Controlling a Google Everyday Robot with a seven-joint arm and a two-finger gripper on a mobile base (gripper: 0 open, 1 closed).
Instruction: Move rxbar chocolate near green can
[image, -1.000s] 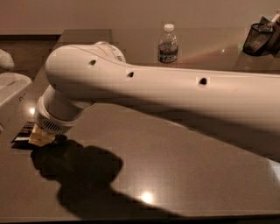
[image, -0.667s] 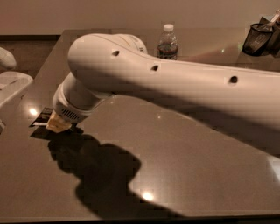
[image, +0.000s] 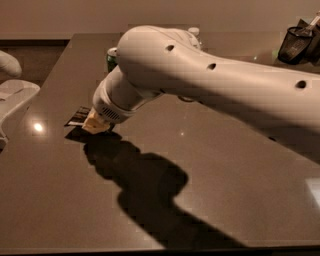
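Observation:
The rxbar chocolate (image: 78, 116), a flat black wrapper with white lettering, sticks out to the left of my gripper (image: 96, 123) at the left of the dark table. The gripper is shut on its right end and holds it just above the tabletop, with a shadow under it. My thick white arm runs from the right edge across the middle of the view. The green can (image: 111, 58) stands farther back, and only its left side and silver top show past the arm. The can is a short way behind and to the right of the bar.
A water bottle's cap (image: 193, 31) peeks over the arm at the back. A black mesh holder (image: 297, 42) stands at the back right. A white object (image: 12, 100) lies beyond the table's left edge (image: 50, 85). The arm's shadow covers the table's middle.
My gripper and the bar it holds have moved right and toward the back of the table, closer to the green can. The arm now hides most of the water bottle.

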